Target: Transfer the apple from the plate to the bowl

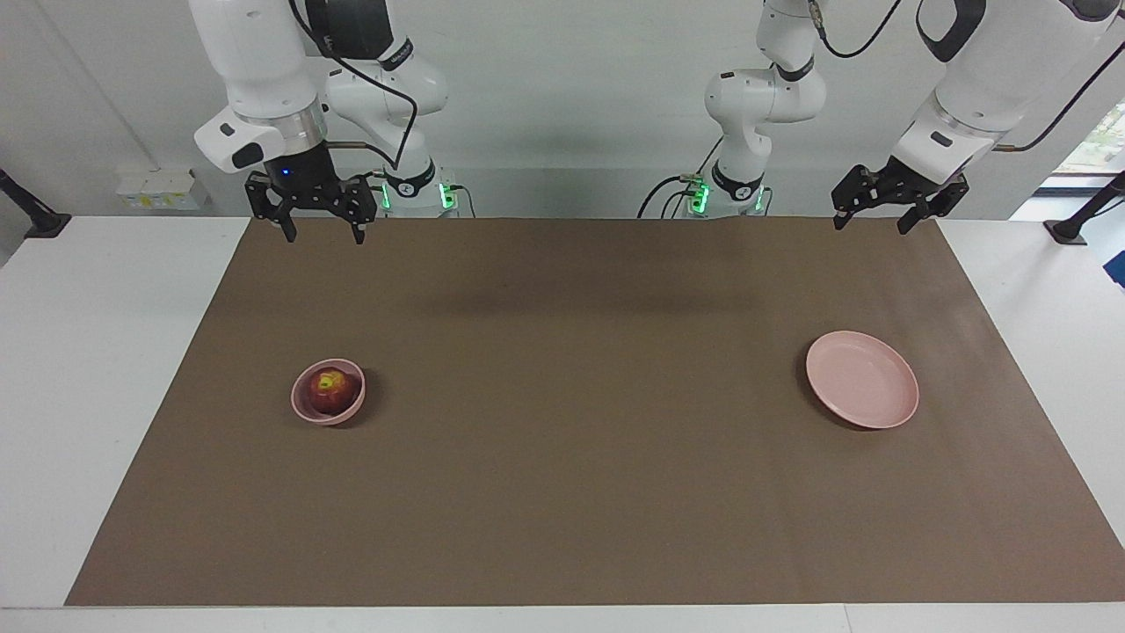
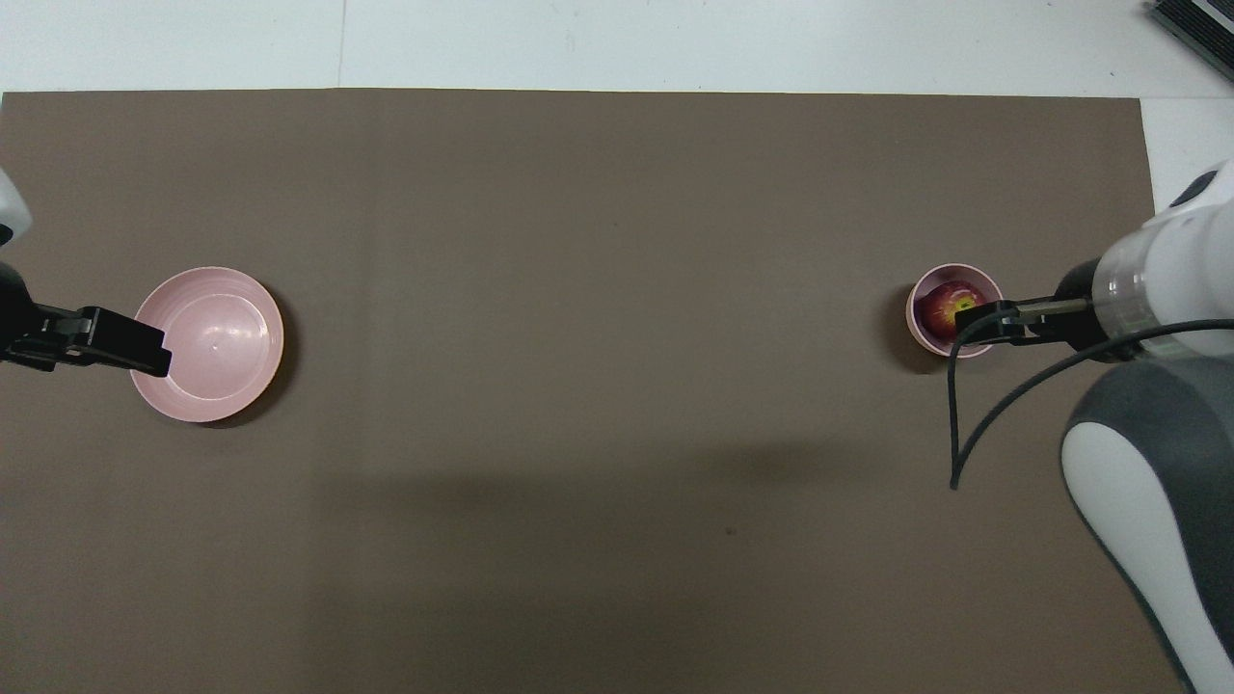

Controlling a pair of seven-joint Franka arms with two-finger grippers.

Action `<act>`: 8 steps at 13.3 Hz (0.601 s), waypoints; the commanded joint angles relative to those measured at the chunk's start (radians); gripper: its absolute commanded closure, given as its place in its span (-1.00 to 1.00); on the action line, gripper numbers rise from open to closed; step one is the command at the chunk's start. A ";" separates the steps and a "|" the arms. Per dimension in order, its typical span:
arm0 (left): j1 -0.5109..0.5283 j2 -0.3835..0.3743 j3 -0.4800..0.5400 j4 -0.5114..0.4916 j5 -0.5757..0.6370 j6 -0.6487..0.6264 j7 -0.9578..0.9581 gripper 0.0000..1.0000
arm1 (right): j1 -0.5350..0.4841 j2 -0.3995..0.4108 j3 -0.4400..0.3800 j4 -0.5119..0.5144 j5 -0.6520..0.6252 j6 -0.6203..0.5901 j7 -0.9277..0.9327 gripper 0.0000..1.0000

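- My right end effector [image 1: 320, 230] hangs in the upper left of the facing frame, over the brown mat's [image 1: 580, 422] edge closest to my bases, fingers spread wide and holding nothing.
- My left end effector [image 1: 881, 217] hangs in the upper right of that frame, over the mat's corner, also spread wide and empty.
- The apple [image 1: 333, 390] sits in the bowl [image 1: 308, 409], left of centre in the facing frame, yellowish patch up.
- The plate [image 1: 862, 379] lies flat, right of centre, well apart from the bowl, with nothing on it.
- The white worktop [image 1: 97, 369] shows around the mat.
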 commanded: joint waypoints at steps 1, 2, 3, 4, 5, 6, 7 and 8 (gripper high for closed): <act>0.002 0.005 -0.002 0.032 0.001 -0.051 0.006 -1.00 | -0.022 0.022 0.004 0.085 0.033 -0.075 -0.025 -1.00; 0.001 0.015 -0.002 0.058 0.003 -0.086 0.006 -1.00 | -0.045 0.018 0.004 0.066 0.045 -0.072 -0.034 -1.00; 0.002 0.018 -0.002 0.078 0.004 -0.102 0.006 -1.00 | -0.060 0.018 0.004 0.068 0.066 -0.072 -0.032 -1.00; 0.004 0.018 -0.002 0.079 0.003 -0.104 0.006 -1.00 | -0.068 0.018 0.004 0.068 0.071 -0.076 -0.035 -1.00; 0.004 0.012 0.000 0.076 0.000 -0.087 0.006 -1.00 | -0.071 0.018 0.004 0.068 0.071 -0.072 -0.048 -1.00; 0.002 0.009 0.000 0.072 0.001 -0.088 0.007 -1.00 | -0.071 0.018 0.004 0.068 0.068 -0.072 -0.063 -1.00; 0.004 0.009 0.000 0.072 0.001 -0.088 0.007 -1.00 | -0.066 0.013 0.007 0.063 0.061 -0.072 -0.065 -1.00; 0.004 0.009 0.000 0.072 0.001 -0.087 0.007 -1.00 | -0.056 0.010 0.010 0.057 0.053 -0.068 -0.062 -1.00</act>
